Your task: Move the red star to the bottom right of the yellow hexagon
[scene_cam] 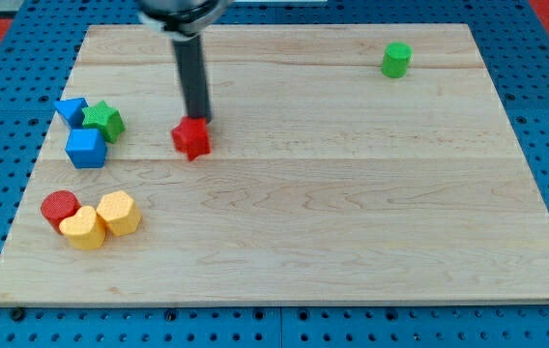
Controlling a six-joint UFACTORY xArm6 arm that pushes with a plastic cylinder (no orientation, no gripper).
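The red star point(191, 138) lies on the wooden board left of centre. My tip point(198, 119) sits just above it in the view and touches or nearly touches its top edge. The yellow hexagon point(119, 213) lies at the lower left of the board, well below and to the left of the red star. A second yellow block point(83, 228) touches the hexagon's left side.
A red cylinder point(59, 206) sits against the yellow blocks at the left. A blue cube point(86, 148), a green star point(103, 121) and a blue triangular block point(71, 110) cluster at the upper left. A green cylinder point(396, 60) stands at the upper right.
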